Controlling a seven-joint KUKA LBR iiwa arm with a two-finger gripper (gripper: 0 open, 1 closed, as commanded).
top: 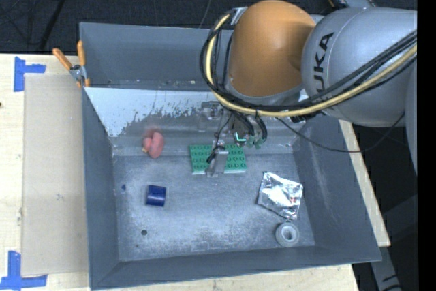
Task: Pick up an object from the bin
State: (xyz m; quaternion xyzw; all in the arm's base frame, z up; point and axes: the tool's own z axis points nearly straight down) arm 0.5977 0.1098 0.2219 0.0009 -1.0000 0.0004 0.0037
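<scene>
Green studded plate (236, 160) sits beneath the tool (216, 160) at the bin's (204, 242) middle.

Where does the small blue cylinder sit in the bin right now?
In the camera view the blue cylinder lies on the left of the bin floor, just below the pink lump and left of the green studded plate under the gripper.

Arm (368, 65) reaches in from the right, silver, with that big orange cover (269, 48) on the wrist and black and yellow cables (216, 82) looped round it. Gripper (216, 159) points straight down, hanging low.
</scene>
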